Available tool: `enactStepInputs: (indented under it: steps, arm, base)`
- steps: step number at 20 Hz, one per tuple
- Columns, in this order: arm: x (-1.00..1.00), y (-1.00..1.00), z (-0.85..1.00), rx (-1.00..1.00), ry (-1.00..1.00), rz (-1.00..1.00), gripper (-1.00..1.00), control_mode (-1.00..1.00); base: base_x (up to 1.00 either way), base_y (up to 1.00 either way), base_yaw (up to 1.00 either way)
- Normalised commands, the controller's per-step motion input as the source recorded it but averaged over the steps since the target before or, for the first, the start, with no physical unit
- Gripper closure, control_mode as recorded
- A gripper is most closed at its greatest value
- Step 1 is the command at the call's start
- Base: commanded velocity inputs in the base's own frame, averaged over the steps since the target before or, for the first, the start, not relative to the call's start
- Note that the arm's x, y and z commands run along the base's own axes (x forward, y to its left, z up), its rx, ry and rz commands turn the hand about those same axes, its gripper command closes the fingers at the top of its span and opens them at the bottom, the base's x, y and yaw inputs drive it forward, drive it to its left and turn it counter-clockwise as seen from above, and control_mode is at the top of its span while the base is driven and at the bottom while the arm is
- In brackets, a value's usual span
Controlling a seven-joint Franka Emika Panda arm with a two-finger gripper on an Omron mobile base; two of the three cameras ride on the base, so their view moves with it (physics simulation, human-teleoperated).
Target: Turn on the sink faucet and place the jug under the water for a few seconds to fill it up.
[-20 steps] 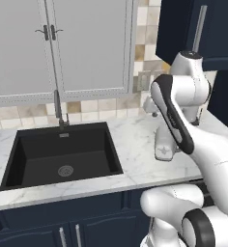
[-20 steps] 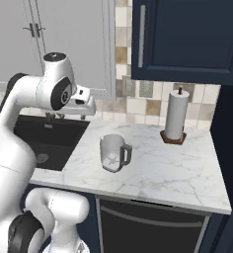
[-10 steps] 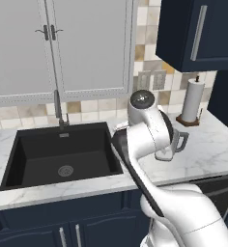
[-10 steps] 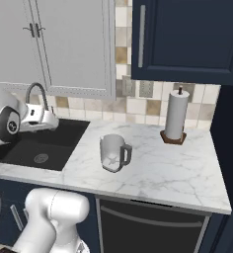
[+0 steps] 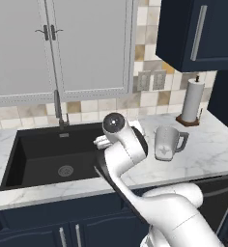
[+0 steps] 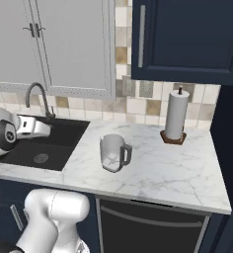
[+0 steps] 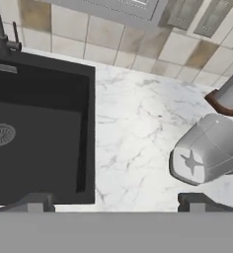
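Left base view: slim grey metal faucet [image 5: 57, 107] runs no water over the black rectangular sink [image 5: 38, 157]. Right base view: pale translucent handled jug [image 6: 113, 153] stands untouched on white marble counter [image 6: 168, 170]. Hand view: gripper [image 7: 116, 200] spread wide, empty; everything remains

the jug [image 6: 112, 152] (pale grey, translucent, tapered, with a side loop handle) is seen upright on the white marble, well apart from the sink [image 5: 48, 153]. the sink, a black rectangular basin with a round grey drain, is set into the marble. the sink faucet [image 5: 58, 107], a slim grey metal spout, is mounted upright behind the basin's rear edge.
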Motion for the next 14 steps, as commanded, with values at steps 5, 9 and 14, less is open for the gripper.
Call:
enactStepInputs:
  steps: [5, 9, 14]
  arm:
    - [0.68, 0.75, -0.40, 0.00, -0.40, 0.00, -1.00, -1.00]
    - [0.68, 0.46, -0.27, 0.08, -0.36, 0.09, -1.00, -1.00]
    - [0.69, 0.30, -0.06, 0.05, -0.14, 0.16, -1.00, -1.00]
  base:
    - [0.00, 0.00, 0.00]
    - [0.00, 0.00, 0.00]
    - [0.00, 0.00, 0.00]
